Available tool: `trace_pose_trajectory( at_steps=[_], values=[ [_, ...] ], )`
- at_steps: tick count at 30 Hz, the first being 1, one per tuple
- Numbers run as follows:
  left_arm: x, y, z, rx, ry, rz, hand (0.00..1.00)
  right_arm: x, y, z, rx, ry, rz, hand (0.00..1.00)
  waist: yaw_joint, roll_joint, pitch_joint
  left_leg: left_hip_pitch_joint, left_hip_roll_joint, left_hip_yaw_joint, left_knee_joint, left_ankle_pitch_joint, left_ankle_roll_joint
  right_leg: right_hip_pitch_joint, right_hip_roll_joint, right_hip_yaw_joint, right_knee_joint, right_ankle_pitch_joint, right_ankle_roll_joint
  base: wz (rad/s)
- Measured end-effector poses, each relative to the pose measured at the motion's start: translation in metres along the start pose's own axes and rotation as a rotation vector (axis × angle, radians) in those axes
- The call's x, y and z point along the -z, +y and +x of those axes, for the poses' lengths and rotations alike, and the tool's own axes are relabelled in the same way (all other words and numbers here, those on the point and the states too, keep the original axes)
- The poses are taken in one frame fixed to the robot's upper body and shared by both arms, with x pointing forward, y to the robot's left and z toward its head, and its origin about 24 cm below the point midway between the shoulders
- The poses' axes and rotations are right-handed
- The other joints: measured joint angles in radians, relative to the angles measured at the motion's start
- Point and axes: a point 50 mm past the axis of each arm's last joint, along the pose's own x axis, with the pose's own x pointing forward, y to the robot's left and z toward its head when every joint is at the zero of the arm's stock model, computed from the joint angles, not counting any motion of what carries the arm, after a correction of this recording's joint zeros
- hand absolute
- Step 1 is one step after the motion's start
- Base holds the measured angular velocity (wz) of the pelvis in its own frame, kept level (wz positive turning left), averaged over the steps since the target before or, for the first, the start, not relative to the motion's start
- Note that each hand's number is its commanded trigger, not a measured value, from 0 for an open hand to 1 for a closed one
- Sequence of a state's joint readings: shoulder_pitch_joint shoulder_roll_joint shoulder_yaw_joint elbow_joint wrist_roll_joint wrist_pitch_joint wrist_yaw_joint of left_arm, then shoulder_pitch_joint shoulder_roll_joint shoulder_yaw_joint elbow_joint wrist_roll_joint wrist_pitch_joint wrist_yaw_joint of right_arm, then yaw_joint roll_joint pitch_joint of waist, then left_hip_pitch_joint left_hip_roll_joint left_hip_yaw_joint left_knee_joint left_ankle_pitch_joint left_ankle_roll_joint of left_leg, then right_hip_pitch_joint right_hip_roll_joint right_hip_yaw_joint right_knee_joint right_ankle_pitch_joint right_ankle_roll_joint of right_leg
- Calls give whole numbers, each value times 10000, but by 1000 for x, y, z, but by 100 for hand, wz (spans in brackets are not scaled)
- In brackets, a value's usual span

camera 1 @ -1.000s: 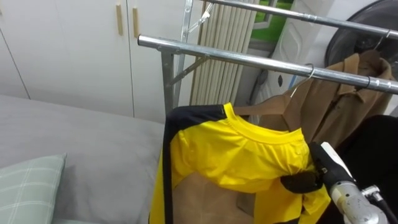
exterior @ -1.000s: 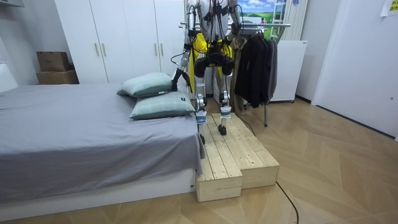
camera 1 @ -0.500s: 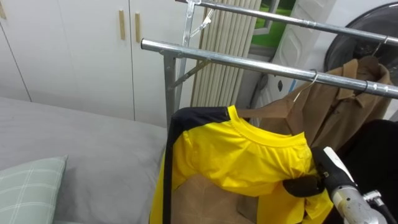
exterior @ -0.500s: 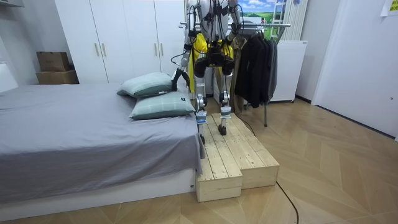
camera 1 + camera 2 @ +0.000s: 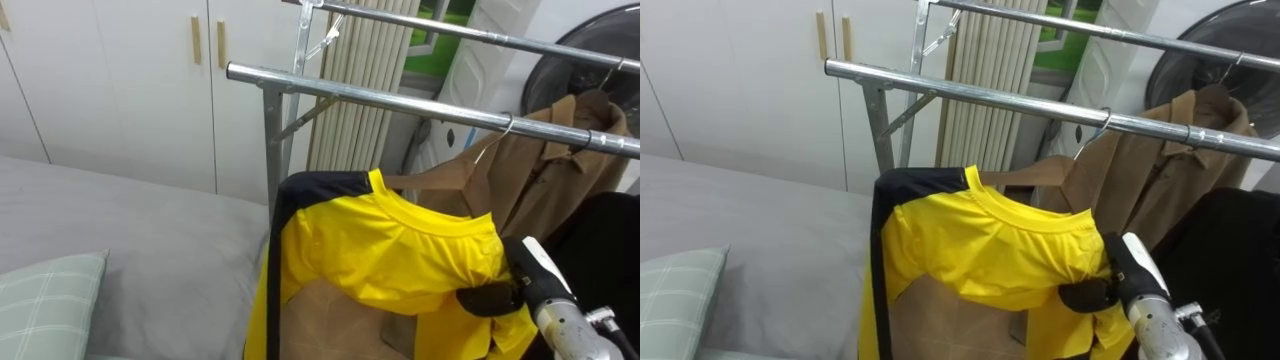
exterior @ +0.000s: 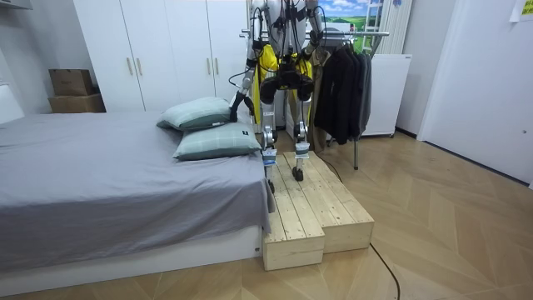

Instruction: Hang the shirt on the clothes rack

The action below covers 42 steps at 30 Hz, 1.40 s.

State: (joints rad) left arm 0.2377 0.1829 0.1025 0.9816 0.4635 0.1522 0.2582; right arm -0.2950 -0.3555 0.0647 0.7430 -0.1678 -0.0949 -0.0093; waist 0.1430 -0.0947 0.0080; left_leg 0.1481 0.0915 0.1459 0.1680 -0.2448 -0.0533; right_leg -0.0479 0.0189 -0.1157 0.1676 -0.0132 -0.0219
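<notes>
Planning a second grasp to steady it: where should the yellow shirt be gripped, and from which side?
Probably best to grip the yellow shirt at its black-trimmed shoulder, coming from the robot's left. The right hand pinches the opposite shoulder, and the brown coat crowds that side under the rail. The black edge stands free above the bed.

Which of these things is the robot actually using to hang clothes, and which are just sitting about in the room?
In the job: yellow shirt, gripped by the right hand; metal clothes rail above it.

Just there: tan coat hanging on the rail; checked pillow; grey bed; white wardrobe.
</notes>
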Motion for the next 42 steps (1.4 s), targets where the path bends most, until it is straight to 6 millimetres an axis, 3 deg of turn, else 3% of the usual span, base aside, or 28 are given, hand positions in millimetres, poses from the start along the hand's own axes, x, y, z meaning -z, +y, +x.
trace_pose_trajectory(
  at_steps=[2,3,4,5,12,18,25,37,42],
  values=[
    [0,0,0,0,-2,-1,0,0,0,0,25,-2,6,100,2,8,4,1,0,1,0,0,0,-2,1,-1,0,0,0,0],
    [0,0,0,0,-2,-1,0,0,0,0,29,-2,6,68,2,10,4,1,0,1,-1,0,0,-2,1,-2,0,0,0,0],
    [0,0,0,1,-3,-1,0,0,0,0,38,-2,6,49,2,13,4,1,0,1,0,0,0,-2,1,-2,0,0,0,0],
    [0,0,0,1,-4,-2,0,0,0,0,49,-2,5,0,2,16,5,2,0,1,-1,0,0,-2,1,-2,0,0,0,0],
    [0,0,0,11,-15,12,0,1,0,0,179,84,40,0,2,35,10,10,0,1,0,0,0,-2,2,-8,10,0,-1,0],
    [-1,-1,0,24,-30,5,0,17,4,-2,-110,1161,34,0,7,25,5,0,-1,12,-21,-1,0,-25,3,-10,6,0,0,-1],
    [-2,-2,0,43,-92,-31,0,20,5,-3,-238,1388,39,0,5,92,42,-15,6,35,-40,0,0,-75,16,-10,-2,-11,-14,-1],
    [-1,-1,0,-12,-35,-65,0,23,6,-4,-508,1616,-332,0,-5,37,-26,-59,3,36,-31,-1,0,-98,10,3,-3,-11,-14,0],
    [0,-1,0,-9,-3,-56,0,36,8,-11,-549,1979,-272,0,-5,26,-69,3,1,34,-17,2,1,-58,13,3,-2,-11,-14,0]
  ],
)
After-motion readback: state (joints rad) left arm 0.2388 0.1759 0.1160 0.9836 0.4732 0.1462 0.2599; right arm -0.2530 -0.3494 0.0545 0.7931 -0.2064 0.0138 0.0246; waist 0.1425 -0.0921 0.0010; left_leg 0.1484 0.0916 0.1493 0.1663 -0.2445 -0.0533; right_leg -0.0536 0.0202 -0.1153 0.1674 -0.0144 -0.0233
